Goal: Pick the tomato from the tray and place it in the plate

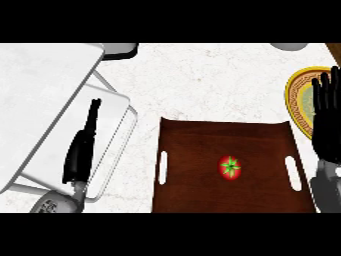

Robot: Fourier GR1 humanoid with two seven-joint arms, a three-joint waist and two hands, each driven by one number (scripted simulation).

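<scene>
So the tomato (230, 167) is sitting untouched a bit right of centre on the dark brown tray (202, 145) in the lower middle of the frame, and the plate (301, 97) is over at the right edge, mostly hidden behind the right hand (334, 120). That hand is released, fingers straight and pointing up, holding nothing. The left hand (82, 147) at lower left is also open, seen edge-on, fingers straight, over the white rack-looking thing (40, 110) in the upper left. What I'd worry about: the tomato is small, round and looks glossy, so I'd guess it could roll across the smooth wood-look tray if fingers nudge it instead of closing round it. The tray has a raised back lip and white slot handles on both sides, so a low approach from the right might clip the edge. The plate is round with a gold patterned rim, and the worktop (202, 75) is pale, marble-looking.
</scene>
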